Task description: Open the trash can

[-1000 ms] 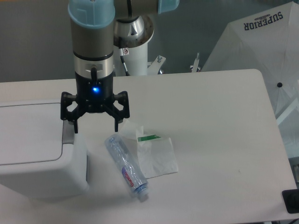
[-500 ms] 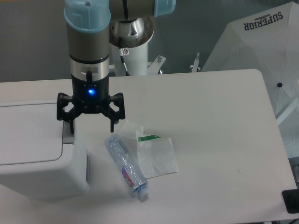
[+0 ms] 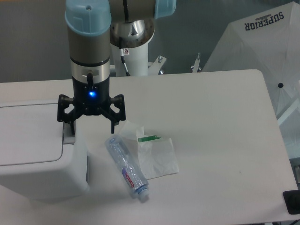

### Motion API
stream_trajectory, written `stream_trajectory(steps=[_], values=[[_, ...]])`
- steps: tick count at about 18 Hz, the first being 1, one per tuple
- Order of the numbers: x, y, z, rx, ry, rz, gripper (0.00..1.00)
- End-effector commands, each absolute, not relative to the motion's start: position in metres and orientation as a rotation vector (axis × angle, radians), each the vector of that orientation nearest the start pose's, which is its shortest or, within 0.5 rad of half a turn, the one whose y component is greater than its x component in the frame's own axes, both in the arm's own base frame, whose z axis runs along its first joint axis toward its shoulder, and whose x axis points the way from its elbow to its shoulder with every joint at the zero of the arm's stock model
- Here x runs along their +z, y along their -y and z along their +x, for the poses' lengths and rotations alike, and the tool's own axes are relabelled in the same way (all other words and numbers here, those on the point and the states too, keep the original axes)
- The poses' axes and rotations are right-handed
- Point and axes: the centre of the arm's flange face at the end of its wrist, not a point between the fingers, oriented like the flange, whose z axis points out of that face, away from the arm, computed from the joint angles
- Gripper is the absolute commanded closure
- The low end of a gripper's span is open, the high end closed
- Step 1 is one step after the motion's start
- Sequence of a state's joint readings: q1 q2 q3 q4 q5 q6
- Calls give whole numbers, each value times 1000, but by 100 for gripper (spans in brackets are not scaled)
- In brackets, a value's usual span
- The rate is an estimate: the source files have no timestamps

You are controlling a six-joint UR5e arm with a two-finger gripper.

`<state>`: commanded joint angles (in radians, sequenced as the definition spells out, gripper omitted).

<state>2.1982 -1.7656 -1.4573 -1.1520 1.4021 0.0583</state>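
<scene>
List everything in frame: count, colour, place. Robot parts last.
trash can: 1, white with a grey push tab, left edge of the table, lid down
water bottle: 1, clear plastic with a red label, lying on the table right of the trash can
plastic bag: 1, clear with a green strip, flat on the table, touching the water bottle
table: 1, white
umbrella: 1, white with black SUPERIOR lettering, beyond the table's right end
arm: 1, grey with light blue caps
tool: 1, black, blue light lit, open, one finger over the push tab
</scene>
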Motion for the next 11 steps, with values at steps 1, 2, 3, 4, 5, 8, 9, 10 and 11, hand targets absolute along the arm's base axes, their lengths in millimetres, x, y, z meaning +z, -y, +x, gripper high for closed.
stream_trajectory(steps=[1,2,3,4,5,8,9,10,11], values=[[488,-574,-231,-62,739,-2667,0],[489,-573,-230,-61,736,-2667,0],[490,-573,-230,-60,735,-2665,0],[492,-573,-230,-58,734,-2661,0],[499,-573,-230,-54,729,-2650,0],[526,-572,-232,-47,715,-2600,0],[535,-566,-235,-28,711,-2588,0],[543,-560,-247,-11,727,-2569,0],[548,-547,-273,14,766,-2548,0]])
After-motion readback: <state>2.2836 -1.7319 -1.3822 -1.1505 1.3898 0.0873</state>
